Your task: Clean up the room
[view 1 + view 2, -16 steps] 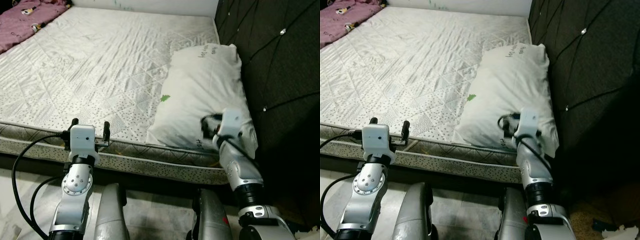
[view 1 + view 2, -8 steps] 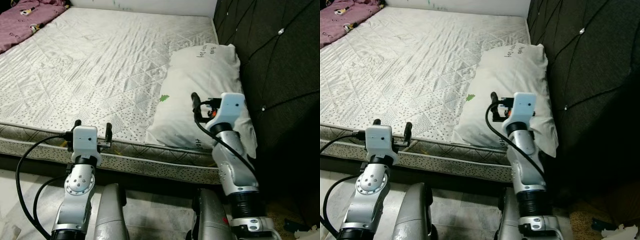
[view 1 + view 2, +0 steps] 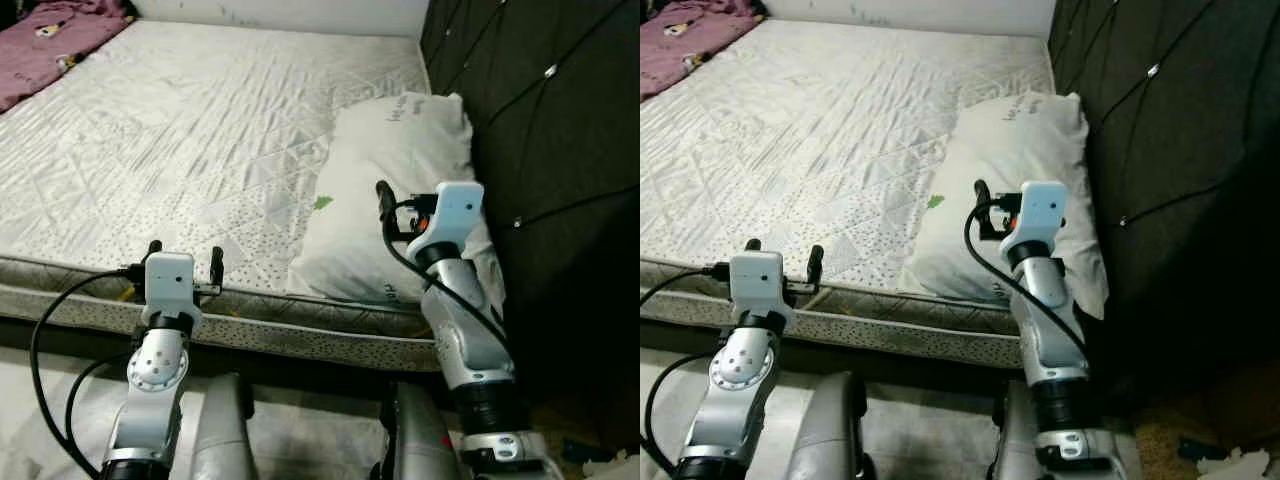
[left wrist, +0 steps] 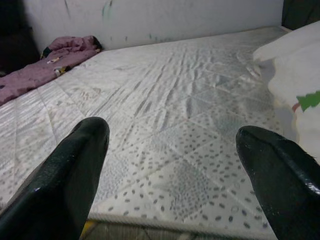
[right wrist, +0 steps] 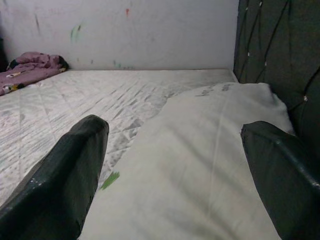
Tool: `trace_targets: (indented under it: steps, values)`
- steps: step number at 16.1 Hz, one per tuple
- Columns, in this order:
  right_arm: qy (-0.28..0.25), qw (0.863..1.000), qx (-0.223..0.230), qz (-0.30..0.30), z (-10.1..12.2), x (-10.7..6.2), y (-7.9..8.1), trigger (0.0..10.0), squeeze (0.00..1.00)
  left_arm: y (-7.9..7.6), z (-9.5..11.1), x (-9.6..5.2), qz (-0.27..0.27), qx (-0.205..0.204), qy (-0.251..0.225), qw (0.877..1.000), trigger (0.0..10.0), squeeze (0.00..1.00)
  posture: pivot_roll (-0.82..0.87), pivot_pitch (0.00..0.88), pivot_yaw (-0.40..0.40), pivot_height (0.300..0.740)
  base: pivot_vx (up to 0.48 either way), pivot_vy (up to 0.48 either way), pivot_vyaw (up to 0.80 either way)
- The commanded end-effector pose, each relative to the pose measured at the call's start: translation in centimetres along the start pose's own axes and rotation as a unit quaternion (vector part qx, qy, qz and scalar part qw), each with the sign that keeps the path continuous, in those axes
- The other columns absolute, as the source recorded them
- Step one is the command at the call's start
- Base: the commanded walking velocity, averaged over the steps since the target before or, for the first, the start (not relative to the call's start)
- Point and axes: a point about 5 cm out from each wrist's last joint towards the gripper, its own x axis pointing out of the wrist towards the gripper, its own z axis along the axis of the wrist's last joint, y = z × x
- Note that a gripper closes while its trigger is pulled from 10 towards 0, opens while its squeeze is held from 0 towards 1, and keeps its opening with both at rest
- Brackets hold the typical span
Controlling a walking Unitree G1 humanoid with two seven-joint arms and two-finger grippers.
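Left gripper (image 3: 182, 254): hung at the near edge of the mattress (image 3: 180, 150), fingers spread wide, nothing between them. You had it idle, over the mattress border.
Right gripper (image 3: 400, 212): raised over the near half of the pillow (image 3: 400, 170), fingers parted and empty; the wrist view looked along the pillow's length.
Pillow: white, lay lengthwise on the mattress beside the dark tufted headboard (image 3: 540, 110), its near end at the mattress edge.
Step in hand, judged: moving the empty right gripper up and away from the pillow.
How to do it well: you should have come down onto a bunched fold, not flat fabric; soft filling slips from a shallow pinch.
Purple blanket (image 3: 50, 25): crumpled at the far corner, well apart from both grippers.
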Motion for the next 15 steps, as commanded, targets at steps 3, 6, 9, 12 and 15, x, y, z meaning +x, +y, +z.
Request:
trace_targets:
  steps: [3, 6, 9, 12, 15]
  values:
    - [-0.015, 1.0, -0.002, -0.016, 0.8, 0.4, -0.4, 10.0, 0.0, 0.0, 0.2, 0.2, 0.001, -0.001, -0.004, 1.0, 10.0, 0.0, 0.04, 0.0, 0.0, 0.662, 0.0, 0.0, 0.0]
    - [-0.015, 0.999, -0.011, -0.031, 0.8, 0.5, -0.8, 10.0, 0.0, 0.1, 0.3, 0.3, 0.004, 0.005, -0.008, 1.0, 10.0, 0.0, 0.04, 0.0, 0.001, 0.699, 0.0, 0.0, 0.0]
    - [-0.017, 0.998, -0.021, -0.049, 0.9, 0.5, -1.4, 10.0, 0.0, 0.4, 0.2, 0.6, 0.041, 0.015, -0.001, 0.999, 10.0, 0.0, 0.03, 0.0, 0.01, 0.731, 0.0, 0.0, 0.0]
    - [-0.008, 0.998, -0.021, -0.063, 0.5, 0.1, -1.8, 10.0, 0.0, 0.1, 0.3, 0.7, 0.035, 0.016, -0.004, 0.999, 10.0, 0.0, 0.03, 0.0, 0.011, 0.74, 0.0, 0.0, 0.0]
    - [0.002, 0.997, -0.022, -0.069, 0.0, -0.3, -1.9, 10.0, 0.0, -0.2, 0.3, 0.7, 0.027, -0.004, 0.001, 1.0, 10.0, 0.0, 0.03, 0.0, 0.012, 0.74, 0.0, 0.0, 0.0]
